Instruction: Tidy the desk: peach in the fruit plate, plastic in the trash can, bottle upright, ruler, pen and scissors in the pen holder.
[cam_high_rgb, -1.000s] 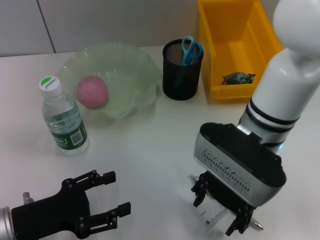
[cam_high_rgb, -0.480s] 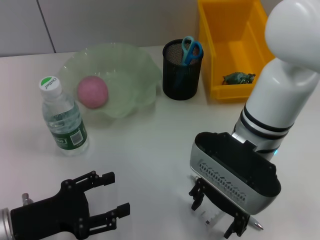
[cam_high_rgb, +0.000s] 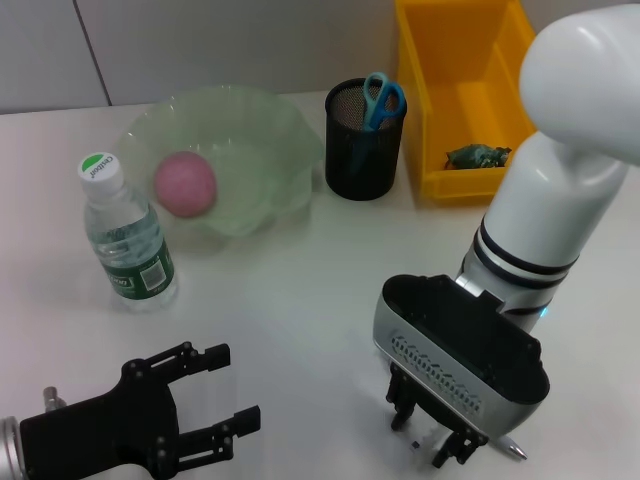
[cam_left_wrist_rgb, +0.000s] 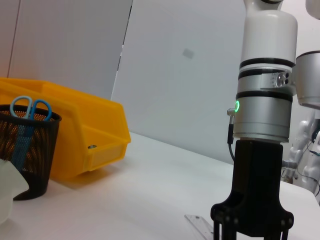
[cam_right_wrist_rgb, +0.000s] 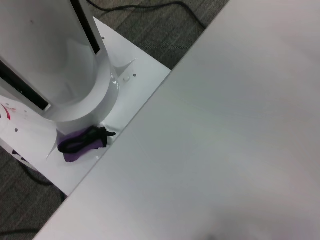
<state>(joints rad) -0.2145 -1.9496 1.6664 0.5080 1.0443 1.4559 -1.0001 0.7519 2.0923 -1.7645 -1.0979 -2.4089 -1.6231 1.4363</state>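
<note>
The pink peach (cam_high_rgb: 185, 184) lies in the pale green fruit plate (cam_high_rgb: 262, 120). Left of the plate the bottle (cam_high_rgb: 125, 238) stands upright. Blue-handled scissors (cam_high_rgb: 383, 98) stick out of the black mesh pen holder (cam_high_rgb: 362, 140). Crumpled green plastic (cam_high_rgb: 477, 155) sits in the yellow trash can (cam_high_rgb: 470, 60). My right gripper (cam_high_rgb: 428, 430) is open and low over the table at the front right. It covers most of the clear ruler (cam_left_wrist_rgb: 199, 226), which lies flat. A pen (cam_high_rgb: 512, 451) tip shows beside the gripper. My left gripper (cam_high_rgb: 205, 400) is open at the front left, holding nothing.
The right wrist view shows only bare table (cam_right_wrist_rgb: 240, 125), its edge, the robot's white base (cam_right_wrist_rgb: 50, 60) with a purple-and-black object on it, and the floor. The trash can stands close beside the pen holder at the back right.
My right gripper has come down toward the table over the ruler, which still shows a little beneath it in the head view. The left arm has not moved.
</note>
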